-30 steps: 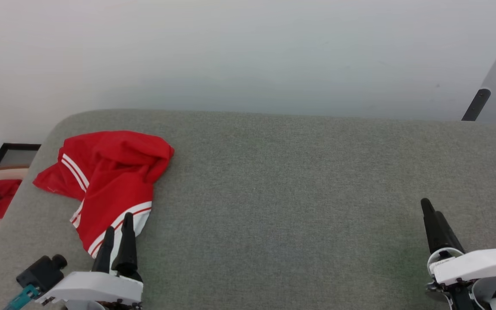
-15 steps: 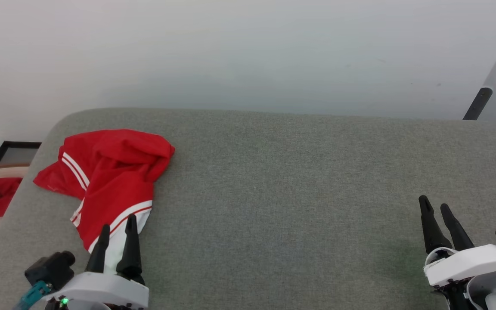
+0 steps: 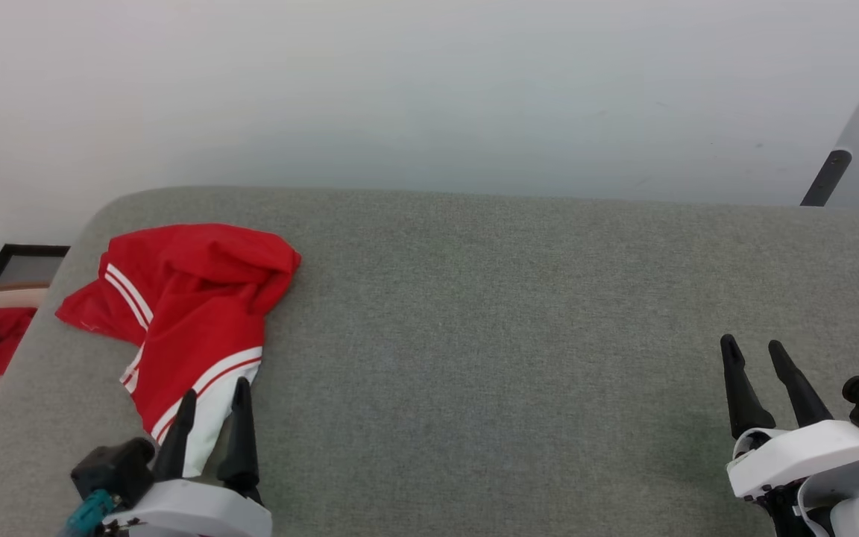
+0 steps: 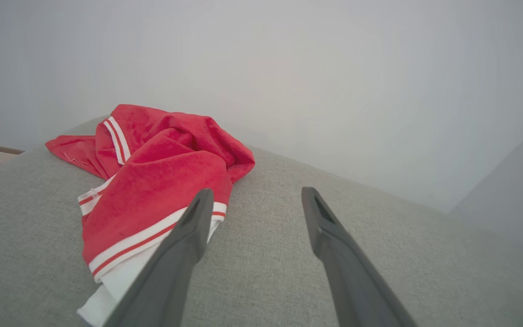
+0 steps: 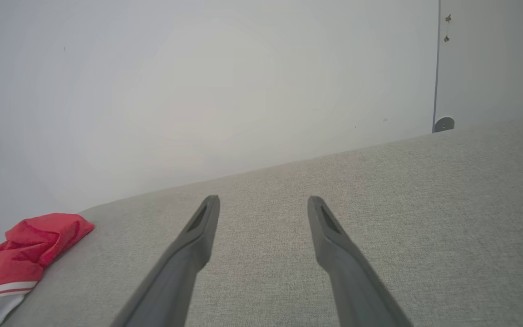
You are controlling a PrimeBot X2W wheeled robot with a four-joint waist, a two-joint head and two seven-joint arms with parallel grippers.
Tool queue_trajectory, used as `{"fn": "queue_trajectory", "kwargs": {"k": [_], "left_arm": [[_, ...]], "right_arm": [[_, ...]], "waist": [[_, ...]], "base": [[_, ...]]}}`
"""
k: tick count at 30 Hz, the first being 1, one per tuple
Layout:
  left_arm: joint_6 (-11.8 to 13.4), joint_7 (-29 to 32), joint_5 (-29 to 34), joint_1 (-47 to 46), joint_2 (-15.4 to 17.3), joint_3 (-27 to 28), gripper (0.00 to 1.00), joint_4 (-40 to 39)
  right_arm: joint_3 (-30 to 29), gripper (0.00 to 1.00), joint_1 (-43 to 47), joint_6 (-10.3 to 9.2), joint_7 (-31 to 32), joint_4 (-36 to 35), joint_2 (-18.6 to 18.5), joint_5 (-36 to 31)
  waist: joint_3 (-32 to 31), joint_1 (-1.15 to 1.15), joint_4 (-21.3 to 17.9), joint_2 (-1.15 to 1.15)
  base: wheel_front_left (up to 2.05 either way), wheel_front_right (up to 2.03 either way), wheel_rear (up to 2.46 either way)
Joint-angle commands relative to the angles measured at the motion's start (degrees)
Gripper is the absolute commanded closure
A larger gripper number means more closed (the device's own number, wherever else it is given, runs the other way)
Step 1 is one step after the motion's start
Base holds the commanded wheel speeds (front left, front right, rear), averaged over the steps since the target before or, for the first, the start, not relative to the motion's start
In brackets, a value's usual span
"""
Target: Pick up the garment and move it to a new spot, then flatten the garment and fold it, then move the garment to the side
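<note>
Presently the garment (image 3: 191,313) lies crumpled at nine o'clock on the grey worktop (image 3: 511,335), long axis twelve-to-six, white hem toward six. Left claw (image 3: 215,388) and right claw (image 3: 751,343) released; pale wall (image 3: 429,89) beyond.

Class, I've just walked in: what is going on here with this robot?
The robot faces a crumpled red jersey at the left of a grey cushion. Its left gripper is open at the jersey's white hem, not closed on it. Its right gripper is open over bare cushion, far right. Nothing is lifted or folded yet.
</note>
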Motion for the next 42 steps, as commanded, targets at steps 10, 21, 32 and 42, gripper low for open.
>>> {"fn": "queue_trajectory", "kwargs": {"k": [10, 21, 32, 42], "left_arm": [[0.74, -1.71, 6.48, -0.57, 0.94, -1.47, 0.0, 0.89], [0.55, -3.15, 11.33, -1.54, 1.26, -2.19, 0.0, 2.55], [0.23, -4.28, 15.2, -1.69, 1.31, -1.81, 0.0, 3.59], [-1.78, -5.31, 17.33, -1.83, 0.36, -0.96, 0.0, 5.03]], "right_arm": [[-2.06, 0.0, -0.43, 0.03, -1.77, -0.43, 0.6, -8.21], [-3.76, 0.0, 0.26, 0.03, -3.17, 0.19, 1.24, -12.95], [-3.13, 0.0, 0.88, 0.04, -4.3, 1.34, 0.66, -17.59], [-4.56, 0.0, 1.51, 0.04, -5.32, 1.71, 0.93, -18.63]], "waist": [[0.39, 0.0, 0.19, 0.0], [0.66, 0.0, 0.43, 0.0], [0.84, 0.0, 0.39, 0.0], [0.53, 0.0, 1.17, 0.0]], "base": [[0.0, 0.0, 0.0], [0.0, 0.0, 0.0], [0.0, 0.0, 0.0], [0.0, 0.0, 0.0]]}}
